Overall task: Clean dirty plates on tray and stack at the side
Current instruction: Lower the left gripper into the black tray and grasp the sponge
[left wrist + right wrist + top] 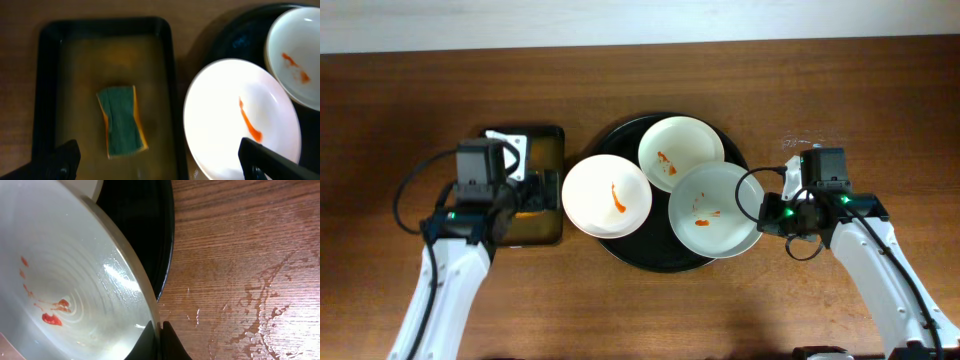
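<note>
Three white plates with orange-red smears lie on the round black tray: a left plate, a far plate and a right plate. My right gripper is shut on the right plate's rim; in the right wrist view its fingers pinch the rim of that plate. My left gripper is open over the rectangular tray's right edge; in the left wrist view its fingers span the sponge and the left plate.
A small rectangular dark tray at the left holds a green and yellow sponge. Wet marks lie on the wood to the right of the black tray. Bare wood-grain tabletop surrounds both trays.
</note>
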Tool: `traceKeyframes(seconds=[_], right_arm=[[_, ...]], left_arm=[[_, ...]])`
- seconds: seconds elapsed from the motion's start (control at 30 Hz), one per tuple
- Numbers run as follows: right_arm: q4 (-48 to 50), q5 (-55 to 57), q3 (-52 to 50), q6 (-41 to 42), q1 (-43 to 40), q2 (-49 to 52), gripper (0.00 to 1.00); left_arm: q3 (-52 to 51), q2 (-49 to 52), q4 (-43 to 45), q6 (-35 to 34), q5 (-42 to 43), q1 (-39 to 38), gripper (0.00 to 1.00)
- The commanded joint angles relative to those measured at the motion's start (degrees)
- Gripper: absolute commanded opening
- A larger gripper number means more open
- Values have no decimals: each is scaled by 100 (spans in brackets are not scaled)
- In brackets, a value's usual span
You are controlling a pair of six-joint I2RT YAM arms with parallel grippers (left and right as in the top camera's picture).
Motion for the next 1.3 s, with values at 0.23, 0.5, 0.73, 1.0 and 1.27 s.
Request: traceKeyframes(seconds=[0.23, 0.5, 0.73, 1.0, 1.27], right_arm=[[-9, 11, 129, -63, -15, -63, 4], [-15, 11, 127, -63, -15, -63, 4], [-28, 13, 127, -63, -15, -63, 4], [-52, 13, 127, -63, -15, -63, 4], [-55, 13, 122, -63, -15, -59, 4]], left_arm=[[1226, 2479, -214, 28, -426, 323, 89], [1226, 3458, -127, 31, -494, 393, 68], [1235, 3639, -127, 31, -503, 393, 57], [1609, 3488, -570, 28, -551, 393, 61], [1609, 3423, -780, 28, -531, 393, 45]])
